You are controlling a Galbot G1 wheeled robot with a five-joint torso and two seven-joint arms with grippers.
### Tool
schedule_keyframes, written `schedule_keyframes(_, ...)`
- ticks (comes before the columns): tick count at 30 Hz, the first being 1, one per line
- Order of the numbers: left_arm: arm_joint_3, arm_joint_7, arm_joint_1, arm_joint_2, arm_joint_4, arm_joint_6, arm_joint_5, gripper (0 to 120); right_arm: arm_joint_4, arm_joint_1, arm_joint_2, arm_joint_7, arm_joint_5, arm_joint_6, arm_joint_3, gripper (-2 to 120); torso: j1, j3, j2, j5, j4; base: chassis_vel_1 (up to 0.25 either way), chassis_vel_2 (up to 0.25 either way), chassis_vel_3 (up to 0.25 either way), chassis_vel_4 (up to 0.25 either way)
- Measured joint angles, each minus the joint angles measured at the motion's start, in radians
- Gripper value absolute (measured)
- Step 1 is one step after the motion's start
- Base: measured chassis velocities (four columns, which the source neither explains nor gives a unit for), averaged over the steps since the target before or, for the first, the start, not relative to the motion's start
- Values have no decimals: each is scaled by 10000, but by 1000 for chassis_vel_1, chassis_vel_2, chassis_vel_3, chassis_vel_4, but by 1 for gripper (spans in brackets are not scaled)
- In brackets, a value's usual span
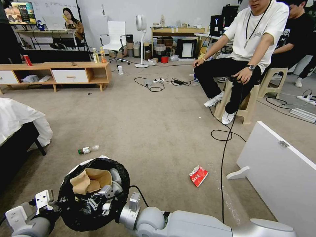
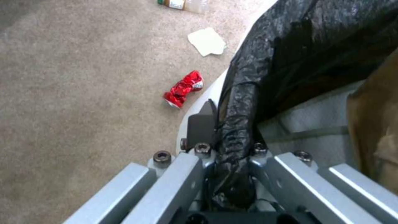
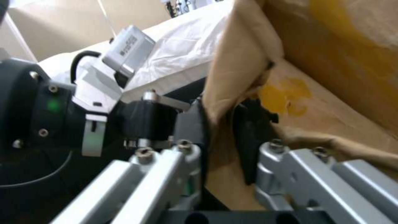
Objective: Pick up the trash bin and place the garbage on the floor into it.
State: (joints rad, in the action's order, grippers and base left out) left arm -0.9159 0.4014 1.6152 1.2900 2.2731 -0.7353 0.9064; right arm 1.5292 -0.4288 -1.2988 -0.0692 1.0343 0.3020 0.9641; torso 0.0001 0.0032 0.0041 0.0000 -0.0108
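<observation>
The left gripper [image 2: 232, 137] is clamping the bag-lined rim of the trash bin [image 1: 82, 210], while the right gripper [image 3: 226, 137] is reaching inside it, pinching the brown paper bag [image 1: 90, 181]. A crushed red can [image 2: 183, 88], white tissue [image 2: 207, 41], green-capped bottle [image 1: 88, 149] and red-and-white snack packet [image 1: 198, 175] are lying on the carpet [image 1: 158, 131] nearby.

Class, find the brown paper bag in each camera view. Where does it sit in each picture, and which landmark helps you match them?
Head view: the brown paper bag is low, left of centre, inside the trash bin.
Left wrist view: the bag is a brown strip at the right edge.
Right wrist view: the bag spans centre and right, pinched by the right hand.
Shared landmark: the black liner, beside the bag in the head and left wrist views.
</observation>
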Motion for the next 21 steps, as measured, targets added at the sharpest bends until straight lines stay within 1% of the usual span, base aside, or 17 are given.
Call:
schedule_keyframes(1,3,0,-7,0,-29,0,-5,1,128,-3,46,75,-8,-22,-43,26,0,0,0,0,0,0,0,0,0)
schedule_keyframes(2,9,-1,-12,1,-45,0,-9,1,223,-3,76,112,-9,-35,-74,32,0,0,0,0,0,0,0,0,0)
schedule_keyframes(3,9,-1,-12,1,-45,0,-9,1,223,-3,76,112,-9,-35,-74,32,0,0,0,0,0,0,0,0,0)
schedule_keyframes(5,14,-2,-14,2,-78,0,-15,1,440,-3,160,175,-9,-70,-131,43,0,-1,0,0,0,0,0,0,0)
schedule_keyframes(8,15,-2,-14,2,-86,0,-17,1,550,-2,202,231,-5,-115,-161,47,0,0,0,0,0,0,0,0,0)
schedule_keyframes(11,19,-4,-13,1,-117,0,-23,1,848,-4,335,322,3,-203,-254,65,0,0,0,0,0,0,0,0,0)
schedule_keyframes(12,19,-4,-13,1,-117,0,-23,1,848,-4,335,322,3,-203,-254,65,0,0,0,0,0,0,0,0,0)
schedule_keyframes(14,18,-5,-2,-4,-135,0,-28,1,1036,-8,387,397,9,-259,-323,76,0,0,0,0,0,0,0,0,0)
schedule_keyframes(15,18,-5,-2,-4,-135,0,-28,1,1036,-8,387,397,9,-259,-323,76,0,0,0,0,0,0,0,0,0)
schedule_keyframes(17,15,-6,1,-12,-147,0,-30,1,1182,-7,426,448,10,-287,-380,85,0,0,0,0,0,0,0,0,0)
schedule_keyframes(18,15,-6,1,-12,-147,0,-30,1,1182,-7,426,448,10,-287,-380,85,0,0,0,0,0,0,0,0,0)
schedule_keyframes(21,6,-8,1,-16,-158,0,-32,1,1359,-6,516,515,0,-322,-465,98,0,0,0,0,0,0,0,0,0)
